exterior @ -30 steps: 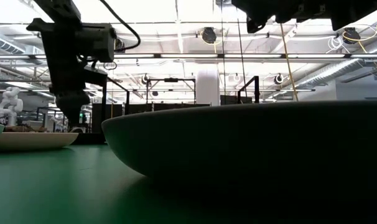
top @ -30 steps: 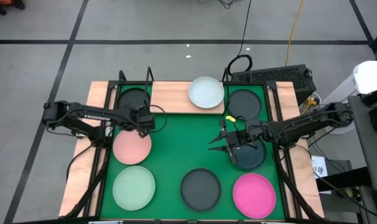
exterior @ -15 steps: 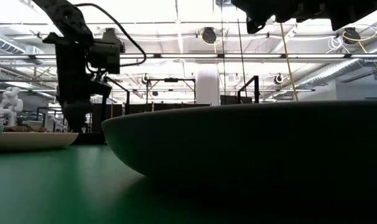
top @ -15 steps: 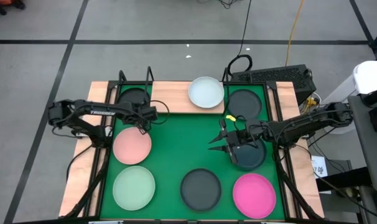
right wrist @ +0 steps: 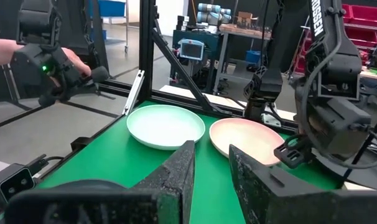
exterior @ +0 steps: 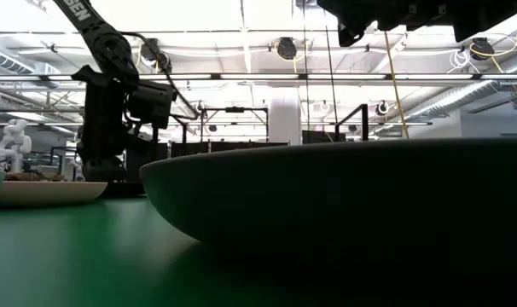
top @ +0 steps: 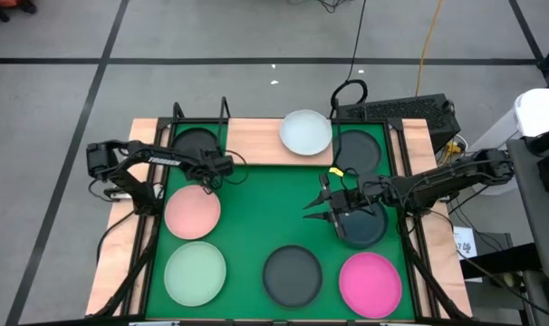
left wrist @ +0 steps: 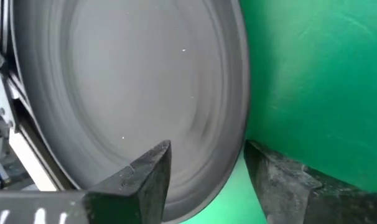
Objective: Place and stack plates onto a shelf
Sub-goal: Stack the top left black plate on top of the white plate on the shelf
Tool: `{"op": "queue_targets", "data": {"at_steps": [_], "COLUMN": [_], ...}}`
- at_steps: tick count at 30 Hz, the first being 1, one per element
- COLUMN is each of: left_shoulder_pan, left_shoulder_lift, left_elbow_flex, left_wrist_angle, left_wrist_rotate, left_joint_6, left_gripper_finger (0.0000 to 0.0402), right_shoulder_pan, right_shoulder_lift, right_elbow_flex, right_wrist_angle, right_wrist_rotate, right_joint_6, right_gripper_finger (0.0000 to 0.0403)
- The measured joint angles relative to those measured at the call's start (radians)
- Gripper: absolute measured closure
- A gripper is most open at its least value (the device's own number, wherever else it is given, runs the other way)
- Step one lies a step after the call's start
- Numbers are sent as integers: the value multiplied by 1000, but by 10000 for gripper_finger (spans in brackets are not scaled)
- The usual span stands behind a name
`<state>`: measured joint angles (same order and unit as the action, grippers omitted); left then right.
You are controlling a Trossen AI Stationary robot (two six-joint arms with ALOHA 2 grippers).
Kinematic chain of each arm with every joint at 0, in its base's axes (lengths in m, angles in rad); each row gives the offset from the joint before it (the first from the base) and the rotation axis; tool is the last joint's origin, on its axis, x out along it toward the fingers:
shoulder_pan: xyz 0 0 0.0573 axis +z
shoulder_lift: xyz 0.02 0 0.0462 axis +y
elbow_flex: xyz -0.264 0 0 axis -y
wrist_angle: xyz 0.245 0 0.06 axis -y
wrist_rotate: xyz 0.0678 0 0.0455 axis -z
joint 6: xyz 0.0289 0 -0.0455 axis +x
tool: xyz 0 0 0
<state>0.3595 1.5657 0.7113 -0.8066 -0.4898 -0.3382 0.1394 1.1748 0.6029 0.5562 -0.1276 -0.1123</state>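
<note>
Fingers of our left gripper (top: 222, 164) stand spread wide, one on each side of the near rim of a dark grey plate (left wrist: 132, 99), and we cannot tell whether either finger touches it. That plate (top: 195, 142) lies at the far left corner of the green mat (top: 265, 213), between the black rods of the frame there. Just nearer than this gripper sits the pale pink plate (top: 192, 211), and nearer still the pale green plate (top: 195, 273).

Our right gripper (top: 333, 204) hangs over the mat's right half with its fingers (right wrist: 176, 171) partly apart and nothing between them, beside a dark teal plate (top: 365, 226). Around it we see a hot pink plate (top: 370, 282), a black plate (top: 292, 274) and another dark plate (top: 356, 149). A white plate (top: 305, 132) rests on the light wooden plank (top: 256, 140) at the far edge.
</note>
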Motion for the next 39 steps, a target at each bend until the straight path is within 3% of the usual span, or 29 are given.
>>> {"op": "queue_targets", "data": {"at_steps": [5,15,21,31,36,39], "left_shoulder_pan": [0,-1,-31,-101,-107,-116], "left_shoulder_lift": [1,-13,-116,-431,-526,-539], "left_elbow_flex": [0,-1,-5,28,159,277], "left_wrist_angle": [1,-36,-139,-255,-322,-293], "left_wrist_rotate": [24,85,69,-49,-206,-278], "left_joint_6": [8,11,-83,-250,-270,-163], "left_gripper_finger": [234,386,391,391,391,391], "right_shoulder_pan": [0,0,0,0,0,0], "right_shoulder_lift": [0,0,0,0,0,-20], "right_elbow_flex": [0,0,0,0,0,0], "right_wrist_angle": [0,-1,-8,-6,-7,-25], "right_wrist_rotate": [0,0,0,0,0,24], "right_joint_6": [0,0,0,-7,-8,-8], "right_gripper_finger": [321,321,321,321,321,321]}}
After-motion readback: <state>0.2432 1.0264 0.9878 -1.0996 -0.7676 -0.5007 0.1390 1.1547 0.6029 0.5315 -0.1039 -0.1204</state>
